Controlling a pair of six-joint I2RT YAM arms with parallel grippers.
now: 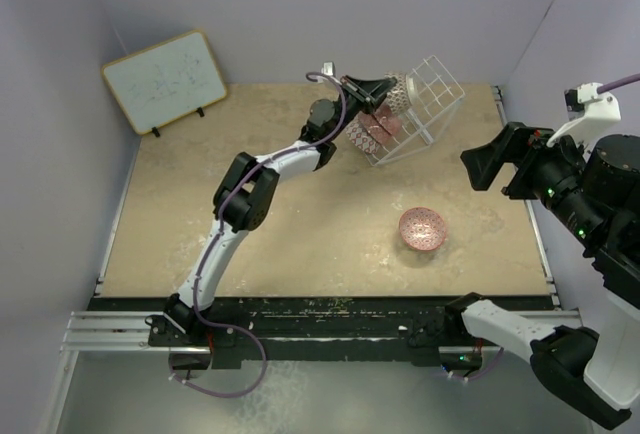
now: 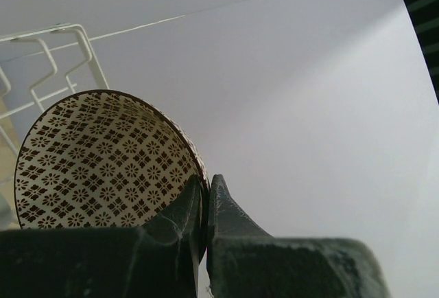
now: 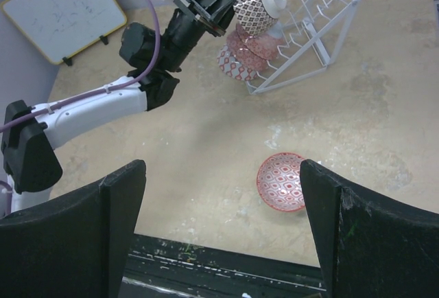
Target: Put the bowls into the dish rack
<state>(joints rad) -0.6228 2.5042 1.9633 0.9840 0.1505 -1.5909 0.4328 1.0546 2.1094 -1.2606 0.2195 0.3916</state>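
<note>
My left gripper (image 1: 372, 91) is shut on the rim of a brown lattice-patterned bowl (image 1: 398, 92) and holds it on edge at the upper left of the white wire dish rack (image 1: 432, 104). In the left wrist view the fingers (image 2: 221, 202) pinch the bowl's rim (image 2: 103, 161), with rack rods (image 2: 68, 58) behind. Other patterned bowls (image 1: 372, 132) stand on edge lower in the rack. A pink patterned bowl (image 1: 422, 228) sits upright on the table, also in the right wrist view (image 3: 282, 181). My right gripper (image 1: 497, 166) is open and empty, raised to the right of the rack (image 3: 223, 222).
A wood-framed whiteboard (image 1: 165, 81) leans at the back left. Grey walls close in the back and both sides. The tan tabletop (image 1: 192, 239) ends at a black rail (image 1: 330, 314) near the arm bases.
</note>
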